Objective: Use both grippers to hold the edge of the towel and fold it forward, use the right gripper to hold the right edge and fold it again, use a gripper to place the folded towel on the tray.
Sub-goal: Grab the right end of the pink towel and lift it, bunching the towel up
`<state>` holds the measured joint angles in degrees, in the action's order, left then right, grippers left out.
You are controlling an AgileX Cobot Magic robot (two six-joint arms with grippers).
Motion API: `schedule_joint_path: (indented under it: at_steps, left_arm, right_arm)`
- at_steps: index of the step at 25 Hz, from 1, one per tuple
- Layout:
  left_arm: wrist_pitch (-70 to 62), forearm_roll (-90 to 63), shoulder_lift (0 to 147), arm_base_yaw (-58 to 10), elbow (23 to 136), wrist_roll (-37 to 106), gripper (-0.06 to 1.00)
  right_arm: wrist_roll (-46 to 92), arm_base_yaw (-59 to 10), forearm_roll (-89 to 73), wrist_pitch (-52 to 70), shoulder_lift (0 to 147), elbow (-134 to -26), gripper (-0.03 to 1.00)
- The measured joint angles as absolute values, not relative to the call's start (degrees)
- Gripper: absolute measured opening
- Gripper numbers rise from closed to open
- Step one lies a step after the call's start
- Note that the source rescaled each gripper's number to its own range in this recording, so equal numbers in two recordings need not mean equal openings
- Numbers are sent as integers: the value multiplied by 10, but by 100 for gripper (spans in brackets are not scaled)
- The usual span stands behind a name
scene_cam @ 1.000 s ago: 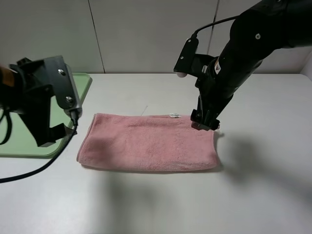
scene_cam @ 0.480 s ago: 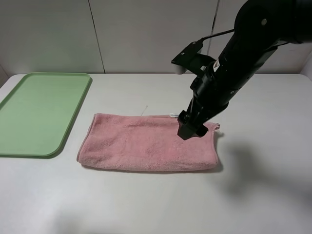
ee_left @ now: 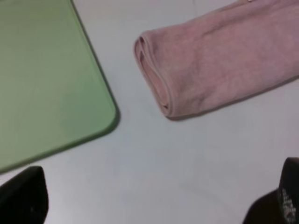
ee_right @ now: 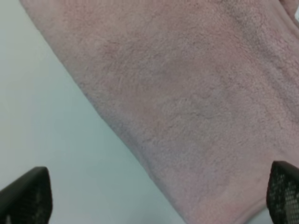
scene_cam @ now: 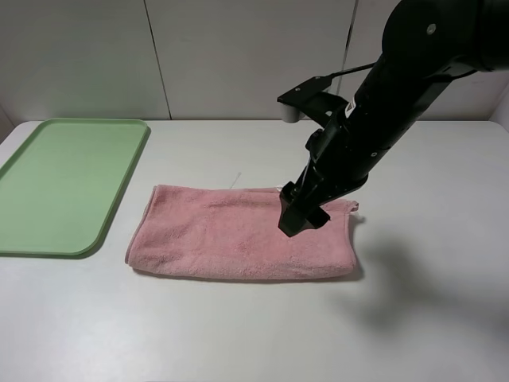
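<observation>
Towel [scene_cam: 238, 235] lies folded double on tabletop [scene_cam: 238, 334], centre of high view. Tray [scene_cam: 64, 183] at left, just apart from it. Right tool [scene_cam: 301, 216] low over towel's right part, fingers spread, pinching nothing. Left tool [ee_left: 152, 198] spread, empty, seen only in its wrist view.

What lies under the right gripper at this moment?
The folded pink towel lies under the right gripper, nothing between its open fingers. The arm covers part of the towel's far hem.
</observation>
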<state>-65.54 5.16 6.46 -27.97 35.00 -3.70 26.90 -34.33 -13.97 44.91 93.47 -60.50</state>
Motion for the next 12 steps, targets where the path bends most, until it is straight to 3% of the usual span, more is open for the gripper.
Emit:
schedule_joint_path:
  at_steps: [12]
  left_arm:
    - [-611,-9,55,-280,280,-31,99]
  right_arm:
    - [254,-343,-142,451,935,-605,100]
